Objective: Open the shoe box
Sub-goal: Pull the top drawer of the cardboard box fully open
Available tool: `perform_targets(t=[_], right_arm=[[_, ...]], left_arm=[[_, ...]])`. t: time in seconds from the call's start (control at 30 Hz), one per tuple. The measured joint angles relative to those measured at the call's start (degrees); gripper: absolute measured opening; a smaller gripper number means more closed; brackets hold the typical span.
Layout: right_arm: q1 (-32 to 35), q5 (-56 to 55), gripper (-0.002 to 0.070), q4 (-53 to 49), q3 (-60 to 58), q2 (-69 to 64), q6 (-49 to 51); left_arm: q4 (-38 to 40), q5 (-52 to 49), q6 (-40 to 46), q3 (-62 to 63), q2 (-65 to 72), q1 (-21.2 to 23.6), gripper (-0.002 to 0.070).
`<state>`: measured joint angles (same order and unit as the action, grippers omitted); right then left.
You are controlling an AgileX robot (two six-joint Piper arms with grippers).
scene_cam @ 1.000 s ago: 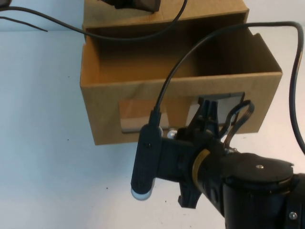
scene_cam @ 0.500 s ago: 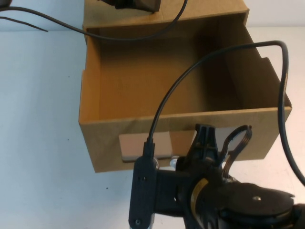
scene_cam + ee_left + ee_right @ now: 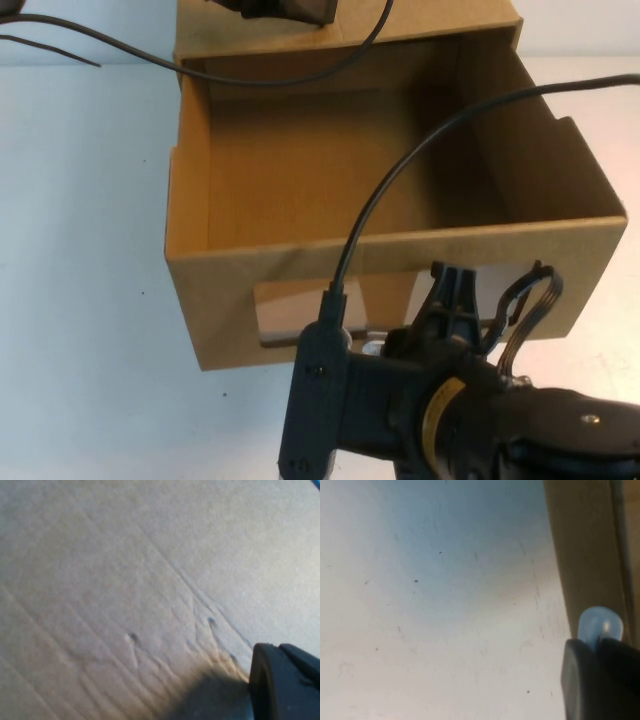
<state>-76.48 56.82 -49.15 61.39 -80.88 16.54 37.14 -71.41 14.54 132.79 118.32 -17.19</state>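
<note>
The cardboard shoe box is a sleeve (image 3: 430,20) with a drawer (image 3: 300,255) slid far out toward me, its inside empty. My right gripper (image 3: 452,290) sits at the drawer's front wall beside the cut-out (image 3: 300,310), shut on that wall. The right wrist view shows the right gripper (image 3: 600,640) with a pale pad against the cardboard (image 3: 580,555). My left gripper (image 3: 270,8) rests on top of the sleeve at the far edge. In the left wrist view one finger (image 3: 285,680) lies on creased cardboard (image 3: 125,580); the other is hidden.
Black cables (image 3: 400,160) arch over the drawer and across the far left of the white table (image 3: 80,250). The right arm's body (image 3: 460,420) fills the near side below the box.
The drawer has slid further out of the sleeve toward me, following the right gripper as it drew back. The left gripper has stayed on the sleeve.
</note>
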Motion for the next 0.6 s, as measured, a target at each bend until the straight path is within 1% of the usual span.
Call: perform_targets(t=[0.07, 0.17, 0.2, 0.23, 0.27, 0.37, 0.47, 0.6], right_arm=[[0.0, 0.0, 0.0111, 0.49, 0.0, 0.0, 0.2], [0.0, 0.38, 0.0268, 1.59, 0.0, 0.0, 0.19], [0.0, 0.71, 0.031, 1.93, 0.0, 0.0, 0.19], [0.0, 0.83, 0.0337, 2.38, 0.0, 0.0, 0.19], [0.0, 1.07, 0.035, 2.67, 0.0, 0.0, 0.19], [0.0, 2.04, 0.0351, 3.17, 0.0, 0.1, 0.19], [0.0, 4.24, 0.0315, 5.45, 0.37, 0.49, 0.08], [0.0, 6.74, 0.0259, 11.28, 1.95, 3.46, -1.75]], left_arm=[[0.11, 0.0, 0.0, 0.0, 0.0, 0.0, -0.0006], [0.11, 0.21, 0.0, 0.0, 0.0, 0.0, -0.0006], [0.11, 0.22, 0.0, 0.0, 0.0, 0.0, -0.0006], [0.11, 0.3, 0.0, 0.0, 0.0, 0.0, -0.0006], [0.11, 0.3, 0.0, 0.0, 0.0, 0.0, -0.0006], [0.11, 0.3, 0.0, 0.0, 0.0, 0.0, -0.0006], [0.11, 0.3, 0.0, 0.0, 0.0, 0.0, -0.0006], [-0.23, 0.35, 0.0, 0.0, -0.89, 0.0, -0.0006]])
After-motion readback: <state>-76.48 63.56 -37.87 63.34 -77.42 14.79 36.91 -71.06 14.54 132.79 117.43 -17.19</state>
